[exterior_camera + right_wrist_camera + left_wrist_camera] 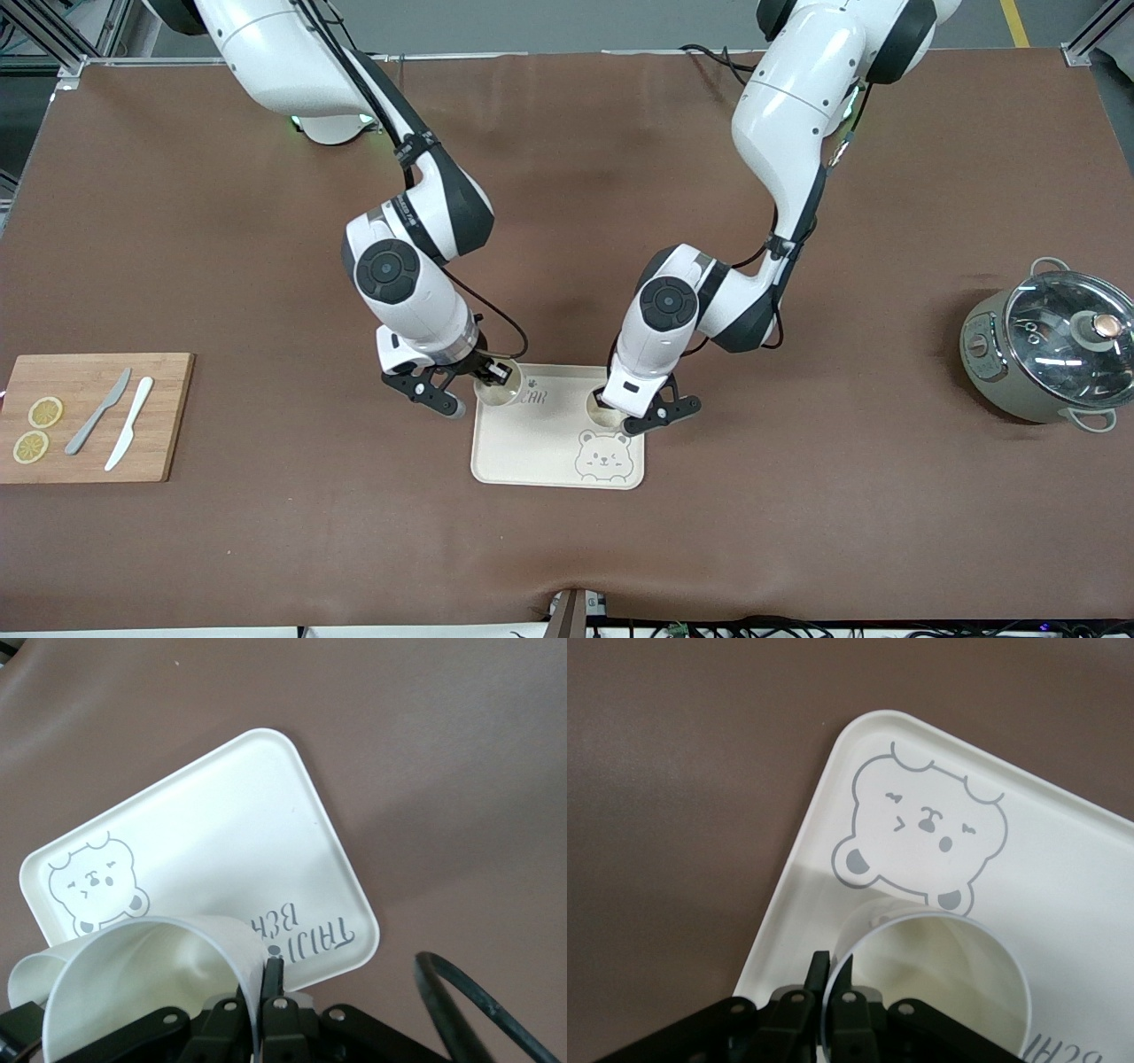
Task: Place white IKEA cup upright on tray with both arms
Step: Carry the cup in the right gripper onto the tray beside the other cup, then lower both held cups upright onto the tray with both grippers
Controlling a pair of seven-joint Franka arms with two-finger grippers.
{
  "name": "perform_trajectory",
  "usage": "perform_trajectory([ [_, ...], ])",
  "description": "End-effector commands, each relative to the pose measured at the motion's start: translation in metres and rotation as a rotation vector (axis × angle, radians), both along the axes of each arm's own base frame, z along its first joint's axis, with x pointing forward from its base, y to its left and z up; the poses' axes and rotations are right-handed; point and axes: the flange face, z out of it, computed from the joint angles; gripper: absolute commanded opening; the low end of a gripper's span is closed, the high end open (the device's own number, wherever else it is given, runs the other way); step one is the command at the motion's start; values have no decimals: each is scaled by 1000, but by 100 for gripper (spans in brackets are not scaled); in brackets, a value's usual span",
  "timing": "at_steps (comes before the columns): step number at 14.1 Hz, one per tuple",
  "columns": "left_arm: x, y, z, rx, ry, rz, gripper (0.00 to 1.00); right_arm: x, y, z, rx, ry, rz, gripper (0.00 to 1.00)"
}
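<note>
Front view: two white cups are seen at the tray, low in the centre of the frame. One cup is pinched by its rim in the right gripper over the tray's upper left corner; the other cup is pinched the same way by the left gripper at the tray's upper right, just above the bear face. In the left wrist view that cup stands mouth up, its wall clamped between the fingers, apparently resting on the tray. In the right wrist view the cup appears tilted and above the tray, so a lowering and levelling is judged to be needed there.
</note>
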Motion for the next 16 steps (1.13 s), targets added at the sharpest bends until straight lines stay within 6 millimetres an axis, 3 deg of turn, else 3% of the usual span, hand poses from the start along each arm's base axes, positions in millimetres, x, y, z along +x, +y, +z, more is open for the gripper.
perform_trajectory([
  [1,3,-5,0,0,-20,15,0,11,13,-7,-1,-24,-30,0],
  [4,4,-3,-3,5,-22,16,0,13,19,-19,1,-35,-32,0],
  [10,5,-4,-6,-3,-37,13,0,16,28,-71,-19,-101,-31,0],
  [16,3,-6,-9,2,-37,8,0,15,31,-92,-19,-117,-24,0],
])
